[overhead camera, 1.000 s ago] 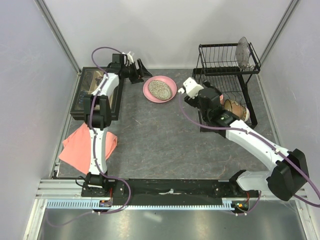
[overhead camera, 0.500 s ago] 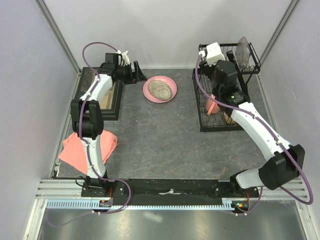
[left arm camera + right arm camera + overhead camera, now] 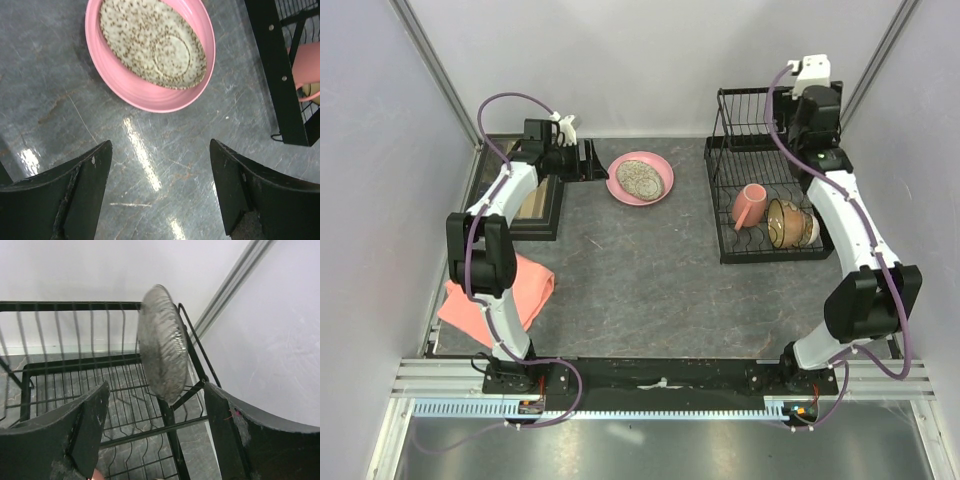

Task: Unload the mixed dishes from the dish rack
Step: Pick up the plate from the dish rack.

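Observation:
A large pink plate (image 3: 660, 184) lies on the table with a smaller speckled plate (image 3: 638, 176) on it; both show in the left wrist view (image 3: 145, 95) (image 3: 150, 42). My left gripper (image 3: 590, 160) (image 3: 160, 142) is open and empty, just left of them. The black wire dish rack (image 3: 720, 215) holds a salmon-pink mug (image 3: 750, 205) and an amber bowl (image 3: 786, 222) in its lower tier. A grey ribbed dish (image 3: 162, 350) stands upright in the upper tier. My right gripper (image 3: 812, 108) (image 3: 155, 386) is open just before it, one finger on each side, not touching.
A dark rectangular tray (image 3: 532, 205) sits at the far left behind the left arm. A folded salmon-pink cloth (image 3: 495, 290) lies at the near left. The right wall (image 3: 270, 340) runs close beside the rack's upper rim (image 3: 75, 306).
My right arm rose from the rack's lower tier and swung back to the upper tier, facing the upright dish. My left gripper drew back a little left from the plates.

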Motion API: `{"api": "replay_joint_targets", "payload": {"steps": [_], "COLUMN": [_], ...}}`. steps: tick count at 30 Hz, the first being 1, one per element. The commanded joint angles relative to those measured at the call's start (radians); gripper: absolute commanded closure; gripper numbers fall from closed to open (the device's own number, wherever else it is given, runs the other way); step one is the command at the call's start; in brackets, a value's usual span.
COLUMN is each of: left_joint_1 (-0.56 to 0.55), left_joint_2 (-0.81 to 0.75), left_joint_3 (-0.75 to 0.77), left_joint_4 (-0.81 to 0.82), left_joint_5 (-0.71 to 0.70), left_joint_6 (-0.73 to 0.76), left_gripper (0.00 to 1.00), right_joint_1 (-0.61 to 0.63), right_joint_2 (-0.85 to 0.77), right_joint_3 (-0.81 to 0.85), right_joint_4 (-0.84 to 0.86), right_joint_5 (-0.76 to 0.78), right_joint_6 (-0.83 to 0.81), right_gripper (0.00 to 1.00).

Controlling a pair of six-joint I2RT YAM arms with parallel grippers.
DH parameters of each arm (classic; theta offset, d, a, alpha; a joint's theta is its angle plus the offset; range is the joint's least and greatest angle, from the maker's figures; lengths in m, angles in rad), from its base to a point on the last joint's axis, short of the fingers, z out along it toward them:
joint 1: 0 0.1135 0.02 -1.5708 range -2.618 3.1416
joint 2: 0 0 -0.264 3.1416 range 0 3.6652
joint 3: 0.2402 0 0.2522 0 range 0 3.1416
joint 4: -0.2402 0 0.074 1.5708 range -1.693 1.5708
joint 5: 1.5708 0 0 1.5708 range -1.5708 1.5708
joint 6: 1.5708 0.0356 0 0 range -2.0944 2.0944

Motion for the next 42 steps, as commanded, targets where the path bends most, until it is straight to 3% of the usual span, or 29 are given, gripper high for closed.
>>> {"api": "replay_joint_targets", "payload": {"steps": [1, 12, 16, 25, 42], "left_joint_1": [0.006, 0.008, 0.008, 0.009, 0.012], "left_joint_2": [-0.086, -0.103, -0.102, -0.083, -0.071], "left_joint_3": [-0.064, -0.107, -0.118, -0.115, -0.104], "left_joint_4": [0.054, 0.077, 0.089, 0.092, 0.086], "left_joint_5": [0.032, 0.061, 0.062, 0.071, 0.084], "left_joint_6": [0.06, 0.054, 0.043, 0.039, 0.048], "left_gripper": [0.15, 0.16, 0.16, 0.16, 0.17], "right_joint_1": [-0.09, -0.253, -0.286, -0.306, -0.325], "right_joint_2": [0.035, 0.121, 0.145, 0.178, 0.247], "right_joint_3": [0.079, 0.17, 0.182, 0.217, 0.22], "right_joint_4": [-0.024, -0.072, -0.073, -0.066, 0.022], "right_joint_5": [-0.126, -0.378, -0.545, -0.645, -0.795], "right_joint_6": [0.096, 0.141, 0.164, 0.178, 0.193], "right_gripper": [0.17, 0.2, 0.23, 0.28, 0.59]}}
